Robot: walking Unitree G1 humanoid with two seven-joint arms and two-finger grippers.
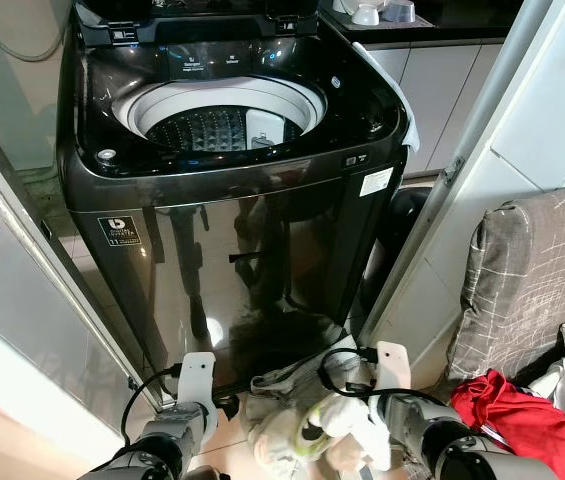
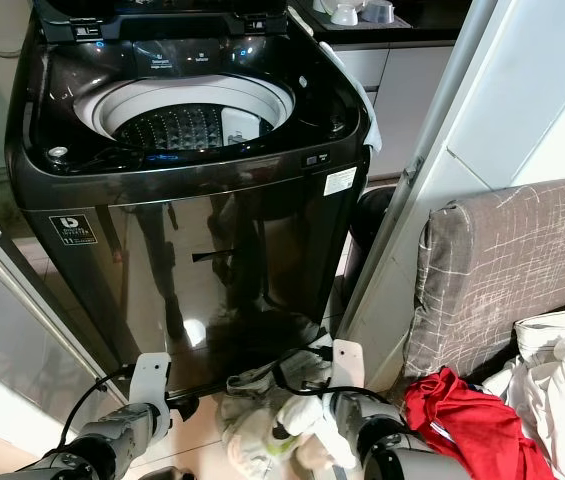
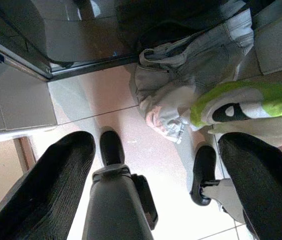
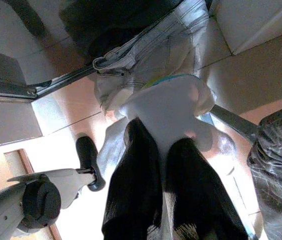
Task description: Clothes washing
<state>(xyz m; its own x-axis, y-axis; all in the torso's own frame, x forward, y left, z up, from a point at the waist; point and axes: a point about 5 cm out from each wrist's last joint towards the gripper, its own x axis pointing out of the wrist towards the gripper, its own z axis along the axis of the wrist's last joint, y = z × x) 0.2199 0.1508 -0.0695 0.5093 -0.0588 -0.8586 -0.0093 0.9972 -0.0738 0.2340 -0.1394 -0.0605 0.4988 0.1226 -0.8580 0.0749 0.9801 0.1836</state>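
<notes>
A dark top-loading washing machine (image 1: 232, 230) stands straight ahead with its lid up and its drum (image 1: 217, 125) showing. At its foot lies a pile of light denim and pale clothes (image 1: 282, 390). My right gripper (image 4: 160, 145) hangs low over that pile, shut on a white garment (image 1: 350, 422) with a green and black print (image 3: 240, 105). The cloth drapes over its fingers (image 4: 131, 190). Beside the pile, above the floor tiles, my left gripper (image 3: 158, 142) is open, its fingers (image 3: 51, 185) wide apart and holding nothing.
A red garment (image 1: 517, 415) and white clothes (image 2: 557, 370) lie at the right by a grey cushioned seat (image 1: 532, 270). A glass panel (image 1: 22, 330) flanks the washer on the left, a door frame (image 1: 462, 160) on the right. A white cloth (image 1: 402, 90) hangs off the washer's right edge.
</notes>
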